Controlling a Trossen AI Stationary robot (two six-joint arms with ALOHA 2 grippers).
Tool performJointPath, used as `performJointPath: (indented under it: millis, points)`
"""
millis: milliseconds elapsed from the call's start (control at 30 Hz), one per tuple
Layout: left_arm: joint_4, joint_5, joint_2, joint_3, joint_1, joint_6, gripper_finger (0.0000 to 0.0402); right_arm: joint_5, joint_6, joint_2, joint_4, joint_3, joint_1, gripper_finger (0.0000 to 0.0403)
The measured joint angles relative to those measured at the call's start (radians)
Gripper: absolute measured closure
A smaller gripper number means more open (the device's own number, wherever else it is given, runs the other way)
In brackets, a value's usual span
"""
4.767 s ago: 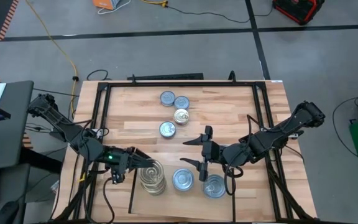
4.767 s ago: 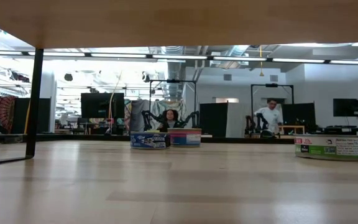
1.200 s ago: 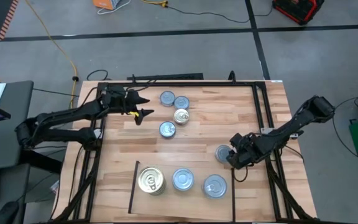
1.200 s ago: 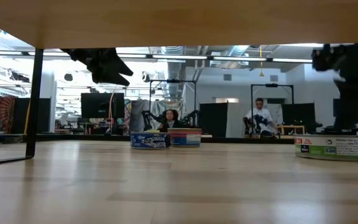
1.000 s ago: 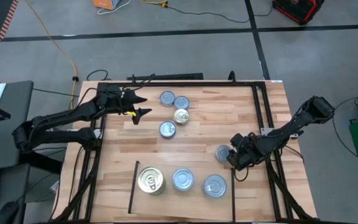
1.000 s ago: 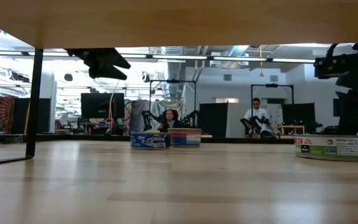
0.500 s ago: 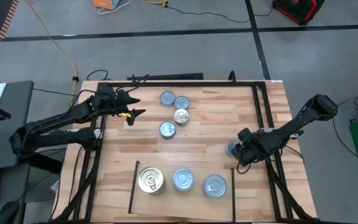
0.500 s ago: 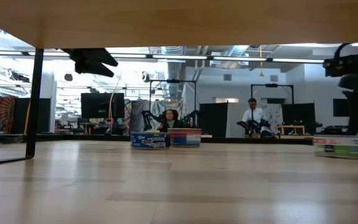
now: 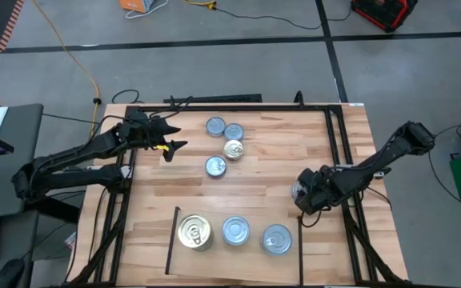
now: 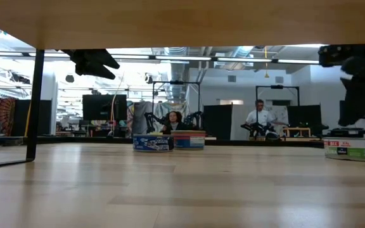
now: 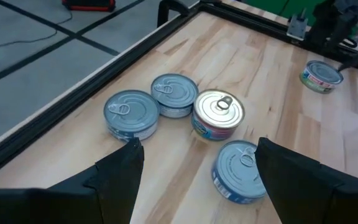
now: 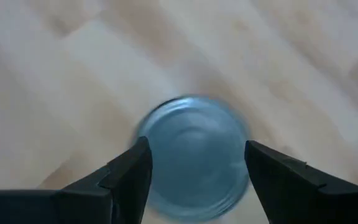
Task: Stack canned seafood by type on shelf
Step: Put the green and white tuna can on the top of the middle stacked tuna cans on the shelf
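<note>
Counts from the high view: 4 loose tins in a cluster at the far middle of the table (image 9: pixel 294 152), 3 of them silver-topped and 1 gold-topped (image 9: pixel 233 149). 3 stacks on the shelf (image 9: pixel 234 216) at the near edge: gold stack (image 9: pixel 194 233) on the left, silver stack (image 9: pixel 235 231) in the middle, silver stack (image 9: pixel 276 238) on the right. How many tins each stack holds cannot be told. 1 more silver tin (image 9: pixel 298 190) lies just outside the shelf's right line, under the right gripper. That makes 8 tin tops visible.

Cluster in the left wrist view: silver tin (image 11: pixel 131 113) touching a second silver tin (image 11: pixel 174 94), which touches the gold tin (image 11: pixel 219 114); a third silver tin (image 11: pixel 239 170) just beside the gold one.

Left gripper (image 9: pixel 176 139) hovers above the table at the far left, near the black frame (image 9: pixel 214 106), fingers (image 11: pixel 120 180) spread, nothing between them. The cluster lies ahead of it, apart from the fingertips; the nearest silver tin sits roughly between the 2 fingers' line of sight.

Right gripper (image 9: pixel 303 194) is over the lone silver tin (image 12: pixel 192 155) at the right side, near the shelf's right edge. Its fingers (image 12: pixel 128 177) stand open above the tin, not yet down around it. In the low view that tin (image 10: pixel 355 149) sits on the table below the gripper.

2 people show in the room behind, low view.
</note>
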Motion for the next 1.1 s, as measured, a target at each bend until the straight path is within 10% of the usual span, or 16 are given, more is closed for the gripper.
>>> performJointPath:
  millis: [200,533,800,1100]
  points:
    - [-0.014,0.022,0.000,0.000,0.000,-0.022,0.0107,-0.179,-0.119,0.002,0.029,0.038,0.033,0.0122]
    - [-0.012,0.033,0.000,0.000,-0.001,-0.055,0.0107,-0.192,-0.016,0.192,-0.018,0.039,0.092,0.0121]
    - [0.036,0.027,-0.002,0.000,-0.002,-0.048,0.0107,0.008,0.033,0.340,-0.088,0.046,0.028,0.0121]
    - [0.071,0.015,-0.003,0.001,-0.001,-0.032,0.0107,0.134,-0.092,0.188,-0.124,0.040,-0.126,0.0121]
